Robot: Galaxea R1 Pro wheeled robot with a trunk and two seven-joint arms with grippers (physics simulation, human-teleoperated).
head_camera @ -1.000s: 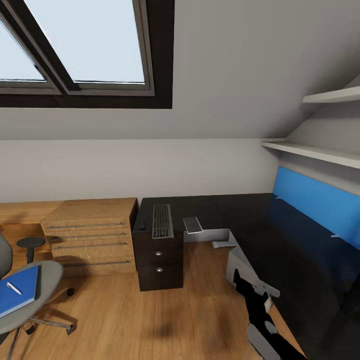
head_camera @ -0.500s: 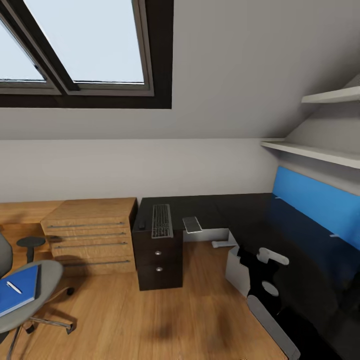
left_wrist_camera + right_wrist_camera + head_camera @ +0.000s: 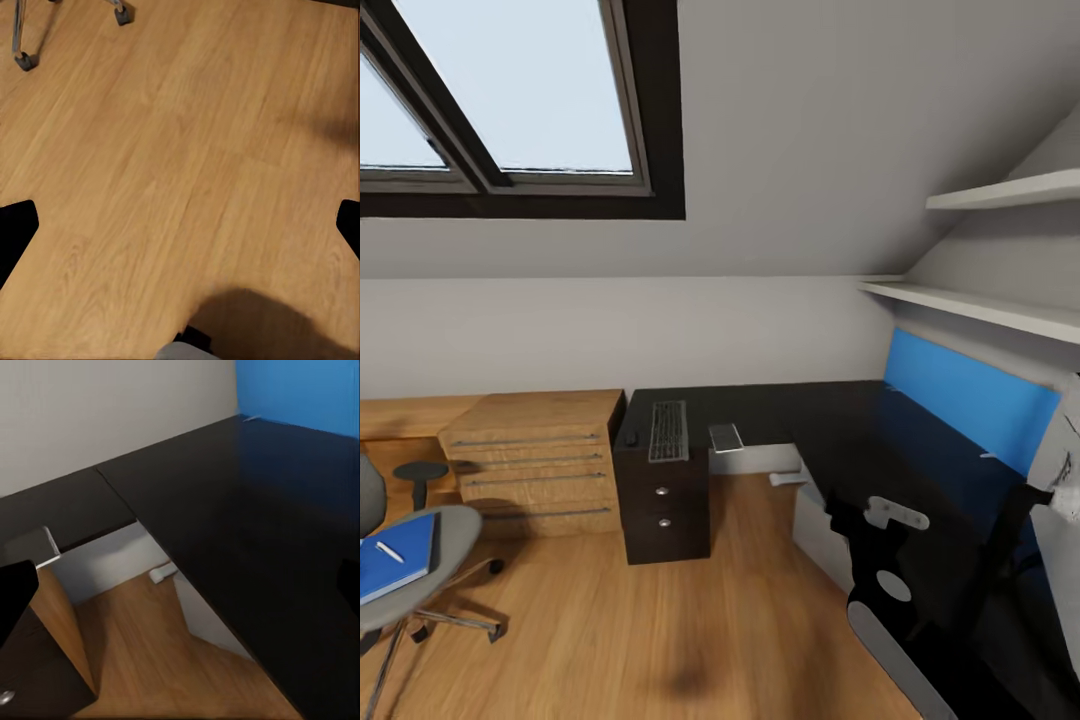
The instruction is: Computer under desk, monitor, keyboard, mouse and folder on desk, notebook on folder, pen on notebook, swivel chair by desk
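Black desk; keyboard lies lengthwise toward wall.

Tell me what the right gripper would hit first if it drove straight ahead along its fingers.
Most likely the glossy black top of the L-shaped desk, which lies ahead between the right gripper's dark fingertips. Depth is unclear, so this is a judgement.
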